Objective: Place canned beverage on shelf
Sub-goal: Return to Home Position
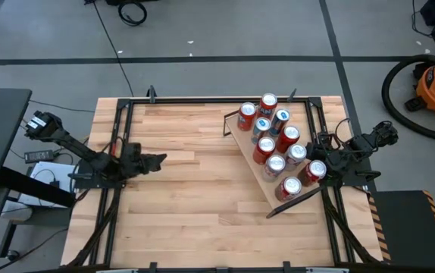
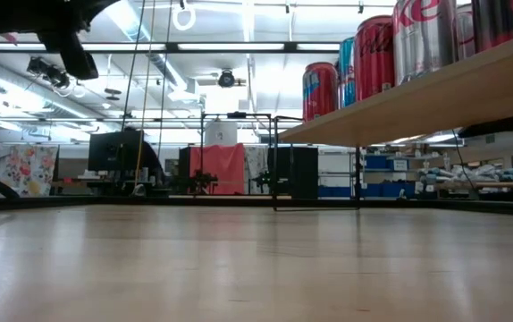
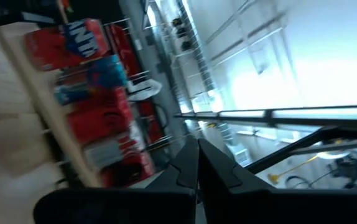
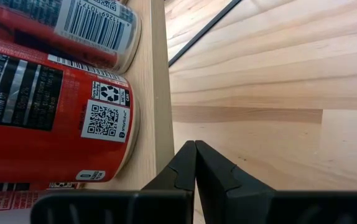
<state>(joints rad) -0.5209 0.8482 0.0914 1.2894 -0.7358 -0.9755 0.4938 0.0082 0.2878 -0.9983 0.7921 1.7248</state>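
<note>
Just beside closed right tool [image 4: 195, 144], shelf [image 4: 160, 74] with cans [image 4: 54, 118]

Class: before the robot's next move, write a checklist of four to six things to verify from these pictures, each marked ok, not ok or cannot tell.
1. Left gripper shut and empty: ok.
2. Right gripper shut and empty: ok.
3. Right gripper apart from the red can beside it: ok, though close.
4. Cans upright on the shelf: ok.
5. No can lying on the table: ok.
6. Shelf firm on its supports: cannot tell.
</note>
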